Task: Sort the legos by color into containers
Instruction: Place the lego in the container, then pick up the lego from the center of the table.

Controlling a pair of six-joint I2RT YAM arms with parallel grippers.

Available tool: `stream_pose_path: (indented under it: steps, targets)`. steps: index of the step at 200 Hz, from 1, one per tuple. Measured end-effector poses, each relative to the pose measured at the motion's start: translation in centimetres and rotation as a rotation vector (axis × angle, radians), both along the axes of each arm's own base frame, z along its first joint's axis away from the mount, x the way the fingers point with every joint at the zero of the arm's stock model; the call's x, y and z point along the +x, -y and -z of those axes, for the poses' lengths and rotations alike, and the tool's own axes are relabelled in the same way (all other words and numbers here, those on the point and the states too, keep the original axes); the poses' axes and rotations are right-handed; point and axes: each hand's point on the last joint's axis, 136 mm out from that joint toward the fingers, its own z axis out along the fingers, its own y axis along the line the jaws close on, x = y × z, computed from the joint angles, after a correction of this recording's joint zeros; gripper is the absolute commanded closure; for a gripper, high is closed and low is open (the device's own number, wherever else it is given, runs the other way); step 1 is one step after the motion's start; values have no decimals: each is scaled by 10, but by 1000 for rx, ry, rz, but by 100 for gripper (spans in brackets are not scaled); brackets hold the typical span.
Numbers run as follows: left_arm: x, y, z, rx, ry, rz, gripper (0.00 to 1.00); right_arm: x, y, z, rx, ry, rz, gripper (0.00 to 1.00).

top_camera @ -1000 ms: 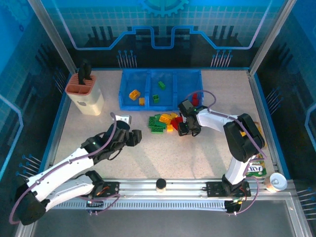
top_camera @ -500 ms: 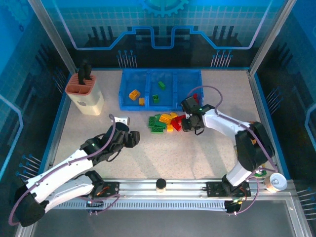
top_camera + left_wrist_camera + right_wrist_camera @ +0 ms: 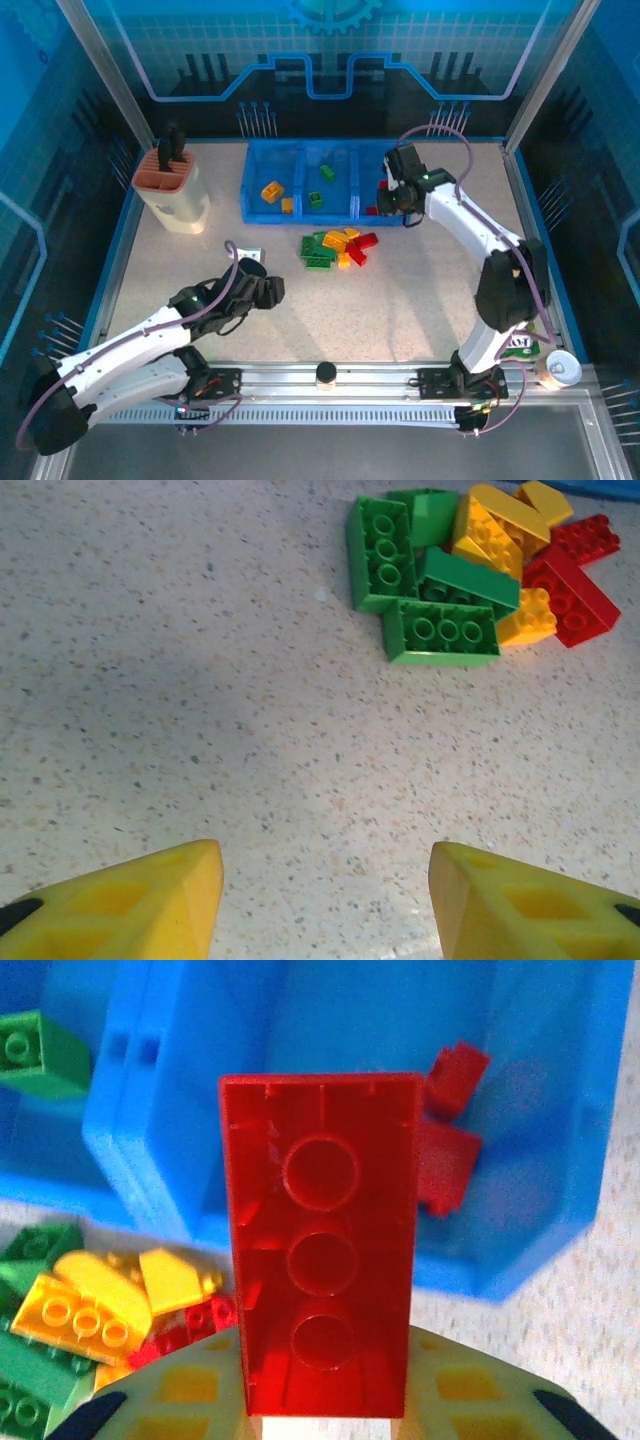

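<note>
1. My left claw [image 3: 325,885] is over bare table [image 3: 200,730], jaws apart and empty. Loose bricks [image 3: 450,580] lie ahead, heaped together.
2. My right claw [image 3: 392,197] is clamped on a red brick [image 3: 320,1240]. Its long axis runs along the fingers, hollow underside facing the wrist camera.
3. The brick juts past the fingertips, at the near wall of the right-end bin [image 3: 520,1160] by the table's far edge.

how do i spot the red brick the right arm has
Find the blue tray at the back. By its right-hand bin is the right end effector, shut on a long red brick: the only lego held in the air.
</note>
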Motion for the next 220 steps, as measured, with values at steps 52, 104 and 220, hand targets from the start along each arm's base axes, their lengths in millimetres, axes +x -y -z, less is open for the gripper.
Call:
stream_pose_path:
  steps: [52,104,220]
  targets:
    - [-10,10,5,-16,-18,27,42,33,-4,8,-38,-31,-12,33]
    - [-10,11,15,20,-46,34,31,9,-12,-32,-5,58,-43,32]
    - [40,72,38,121,-174,115,15,-68,0,3,43,13,-50,26]
